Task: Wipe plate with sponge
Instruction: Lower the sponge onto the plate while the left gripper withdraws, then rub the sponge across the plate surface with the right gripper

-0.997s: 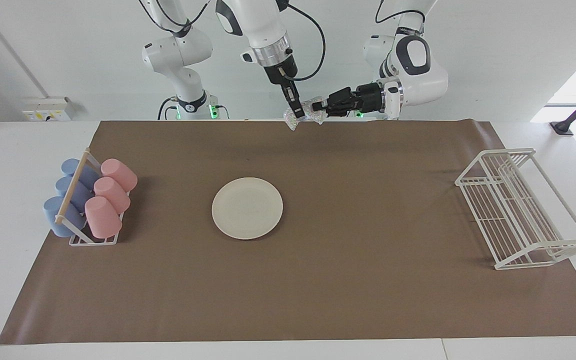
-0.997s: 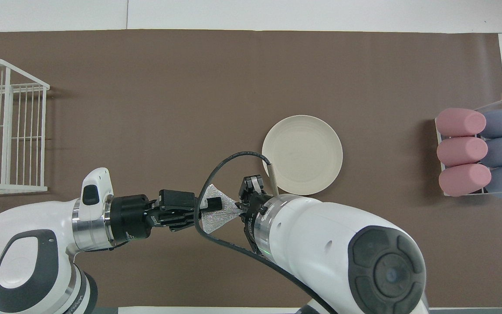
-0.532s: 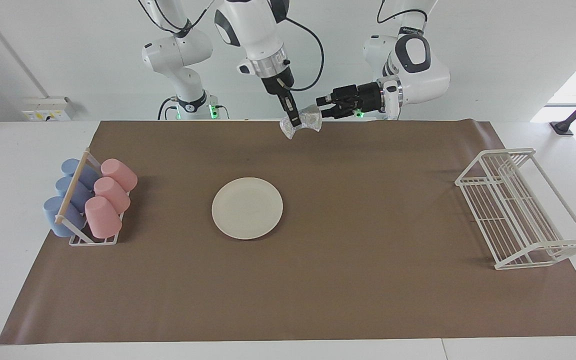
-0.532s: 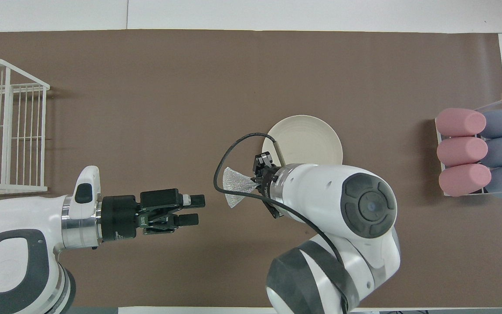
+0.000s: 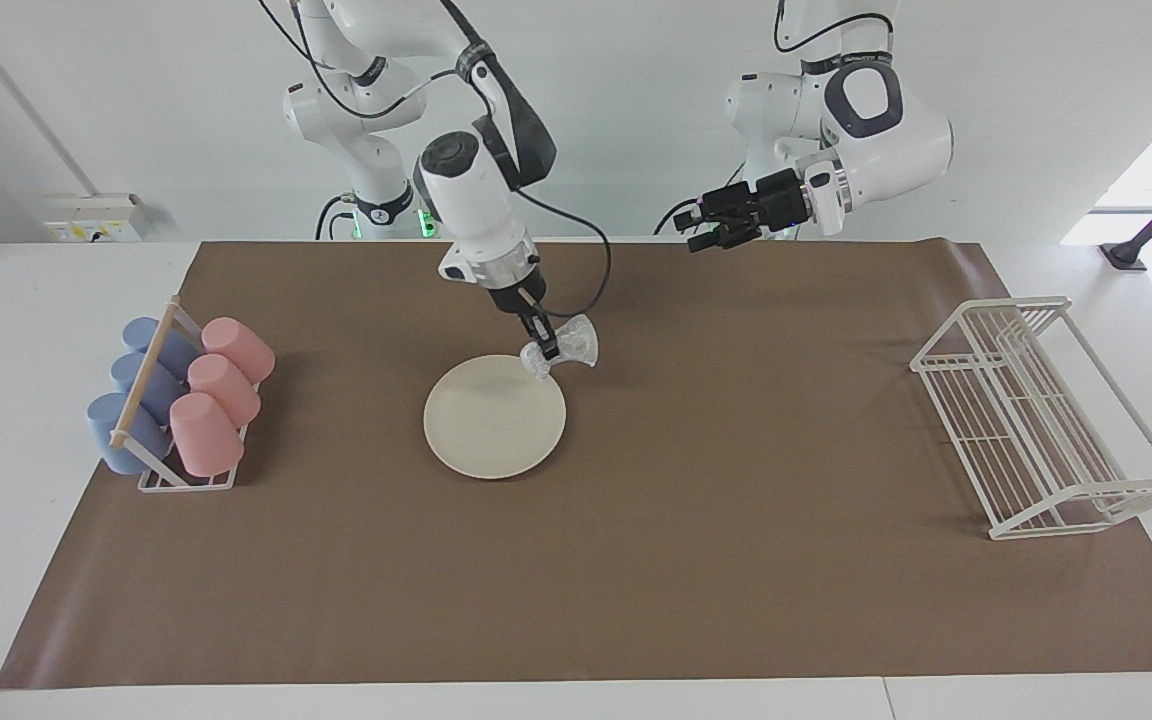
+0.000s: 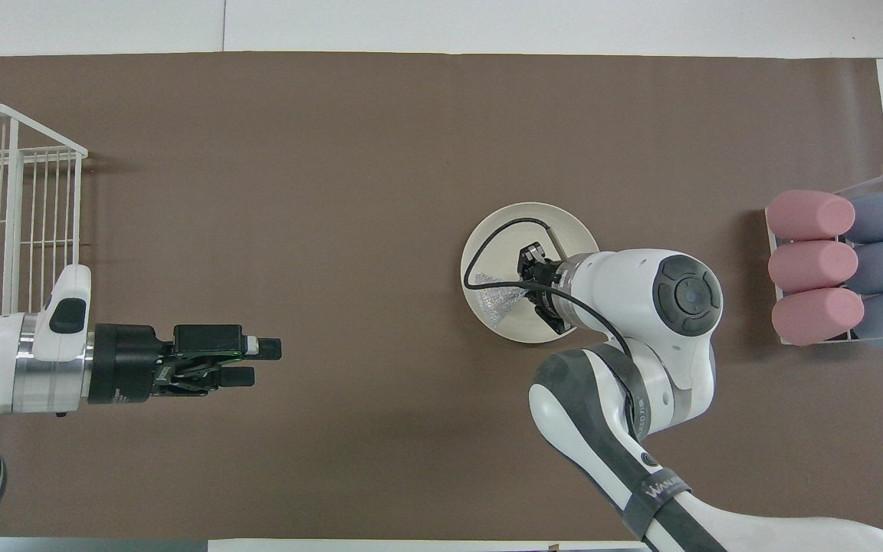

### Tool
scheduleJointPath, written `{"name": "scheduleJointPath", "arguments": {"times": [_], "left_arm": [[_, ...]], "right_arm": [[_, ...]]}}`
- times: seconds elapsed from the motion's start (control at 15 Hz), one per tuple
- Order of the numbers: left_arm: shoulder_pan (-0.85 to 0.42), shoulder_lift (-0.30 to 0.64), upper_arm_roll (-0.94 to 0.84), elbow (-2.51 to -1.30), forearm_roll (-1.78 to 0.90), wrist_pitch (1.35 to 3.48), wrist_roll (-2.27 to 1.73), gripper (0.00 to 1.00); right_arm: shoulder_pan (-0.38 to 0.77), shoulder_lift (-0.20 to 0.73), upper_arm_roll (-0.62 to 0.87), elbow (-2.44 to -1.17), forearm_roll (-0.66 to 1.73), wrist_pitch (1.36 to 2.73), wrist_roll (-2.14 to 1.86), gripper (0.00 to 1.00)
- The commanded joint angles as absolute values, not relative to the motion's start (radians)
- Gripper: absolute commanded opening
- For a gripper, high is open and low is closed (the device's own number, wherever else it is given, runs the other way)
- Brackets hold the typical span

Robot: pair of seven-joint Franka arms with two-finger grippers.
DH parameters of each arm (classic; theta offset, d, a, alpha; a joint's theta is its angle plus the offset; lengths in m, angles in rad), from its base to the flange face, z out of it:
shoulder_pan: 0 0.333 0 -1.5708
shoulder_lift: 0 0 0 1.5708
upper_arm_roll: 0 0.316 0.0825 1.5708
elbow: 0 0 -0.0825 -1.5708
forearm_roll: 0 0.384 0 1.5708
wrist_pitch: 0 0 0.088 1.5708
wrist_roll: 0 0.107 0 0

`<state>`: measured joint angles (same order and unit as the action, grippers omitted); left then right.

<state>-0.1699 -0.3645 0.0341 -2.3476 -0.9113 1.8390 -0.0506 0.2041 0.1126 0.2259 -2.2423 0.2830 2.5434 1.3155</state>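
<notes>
Right claw (image 5: 542,352) clamped on small silvery-grey glittery mesh sponge (image 5: 576,345), held over robot-side rim of round cream-white plate (image 5: 494,418); contact with plate unclear. Plate flat on brown mat covering bench (image 5: 636,560), mid-bench. Left claw (image 5: 698,225) empty, fingers parted, over mat's robot-side edge, well apart from plate.

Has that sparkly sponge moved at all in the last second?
Yes. The sponge, gripped by the right gripper, was up over the mat's edge nearest the robots; now it hangs low at the rim of the plate, which has stayed put.
</notes>
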Motion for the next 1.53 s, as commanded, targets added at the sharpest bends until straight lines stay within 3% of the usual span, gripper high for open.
{"name": "scheduleJointPath", "arguments": {"times": [0.0, 0.2, 0.8, 1.33, 1.46], "left_arm": [[-0.161, -0.301, 0.028, -2.261, -0.764, 1.809, -0.090, 1.00], [-0.166, -0.253, 0.025, -2.172, -0.605, 1.810, -0.167, 1.00], [-0.147, -0.167, 0.028, -1.967, -0.261, 1.677, -0.195, 1.00], [-0.147, -0.042, 0.029, -1.692, -0.089, 1.470, -0.192, 1.00], [-0.149, 0.010, 0.031, -1.588, -0.072, 1.399, -0.193, 1.00]], "right_arm": [[0.202, 0.167, 0.241, -2.260, 0.287, 2.623, 1.282, 0.00], [0.206, 0.199, 0.241, -2.260, 0.287, 2.640, 1.275, 0.00], [0.057, 0.239, 0.239, -2.260, 0.290, 2.666, 0.951, 0.00], [0.230, 0.253, 0.241, -2.260, 0.301, 2.729, 1.250, 0.00], [0.221, 0.256, 0.239, -2.260, 0.301, 2.732, 1.224, 0.00]]}}
